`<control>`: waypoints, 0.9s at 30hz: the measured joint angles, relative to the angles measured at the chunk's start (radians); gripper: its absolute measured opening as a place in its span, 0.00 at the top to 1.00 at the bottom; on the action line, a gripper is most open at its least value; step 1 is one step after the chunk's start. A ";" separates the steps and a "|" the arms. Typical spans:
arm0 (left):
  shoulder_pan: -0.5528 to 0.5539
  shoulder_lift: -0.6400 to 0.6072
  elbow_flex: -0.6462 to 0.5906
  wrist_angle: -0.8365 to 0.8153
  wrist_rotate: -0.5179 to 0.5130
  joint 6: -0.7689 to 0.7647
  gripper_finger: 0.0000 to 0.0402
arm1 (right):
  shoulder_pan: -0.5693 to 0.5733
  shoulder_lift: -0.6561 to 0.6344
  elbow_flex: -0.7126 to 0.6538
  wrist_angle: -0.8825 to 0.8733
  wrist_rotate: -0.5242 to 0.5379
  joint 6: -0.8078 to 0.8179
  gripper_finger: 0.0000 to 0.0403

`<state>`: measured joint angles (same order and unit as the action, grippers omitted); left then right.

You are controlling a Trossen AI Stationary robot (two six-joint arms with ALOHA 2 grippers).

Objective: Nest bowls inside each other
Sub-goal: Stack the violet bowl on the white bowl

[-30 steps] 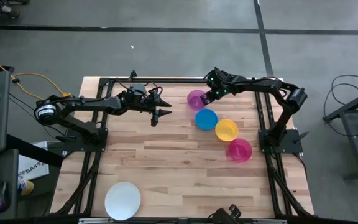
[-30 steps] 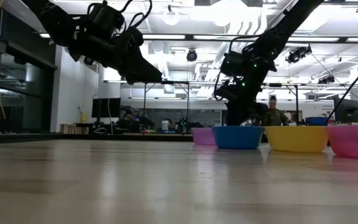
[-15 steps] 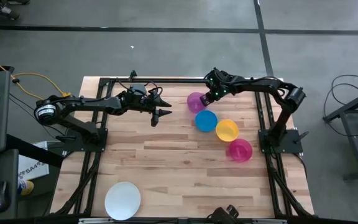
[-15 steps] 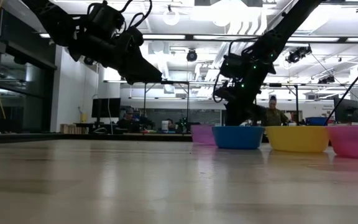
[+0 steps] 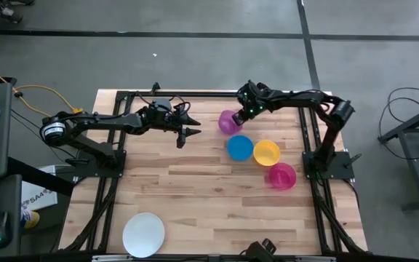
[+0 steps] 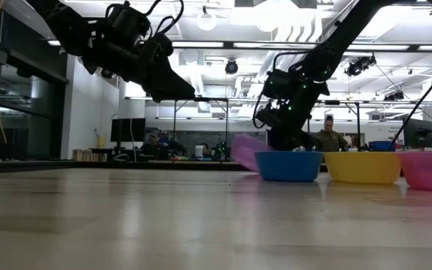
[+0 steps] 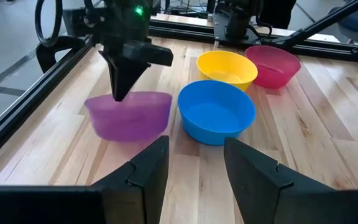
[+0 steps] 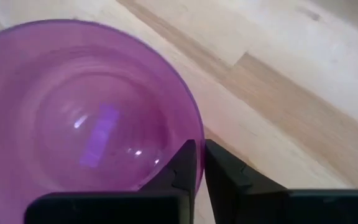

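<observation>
Four small bowls lie in a curved row at the table's right: purple, blue, yellow and pink. A larger white bowl rests near the front left edge. My right gripper is shut on the purple bowl, which is tipped. My left gripper hovers open above the table, left of the purple bowl, with nothing between its fingers. My right gripper pinches the purple bowl's rim on its far right side, one finger inside the bowl and one outside. The fingers slant down from the far right. The bowl sits tilted in the hold; whether its base touches the table I cannot tell.
The blue bowl stands close beside the purple one, with the yellow and pink bowls farther right. A dark frame rail runs along the far edge. Bare wood spans the middle and front of the table.
My right gripper has sunk slightly and shut on the purple bowl's rim. The purple bowl has tipped and shifted a little toward the near edge. The blue bowl has slid a little toward the near edge.
</observation>
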<state>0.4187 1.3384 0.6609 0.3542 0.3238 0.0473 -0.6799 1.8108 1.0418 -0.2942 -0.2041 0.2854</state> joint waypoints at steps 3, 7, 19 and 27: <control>0.000 0.000 0.000 0.000 0.000 0.001 0.62 | 0.001 -0.002 0.001 0.007 -0.001 -0.003 0.98; 0.000 0.000 0.000 0.000 0.000 0.001 0.62 | 0.001 -0.002 0.001 0.019 0.000 -0.003 0.99; 0.000 0.000 0.000 -0.021 0.000 0.008 0.62 | 0.037 0.000 0.204 -0.191 0.109 -0.083 0.99; -0.002 -0.004 0.000 -0.028 0.076 0.081 0.62 | 0.065 0.000 0.344 -0.366 0.101 -0.107 0.99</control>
<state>0.4164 1.3344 0.6609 0.3258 0.3996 0.1284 -0.6148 1.8111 1.3863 -0.6600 -0.1031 0.1787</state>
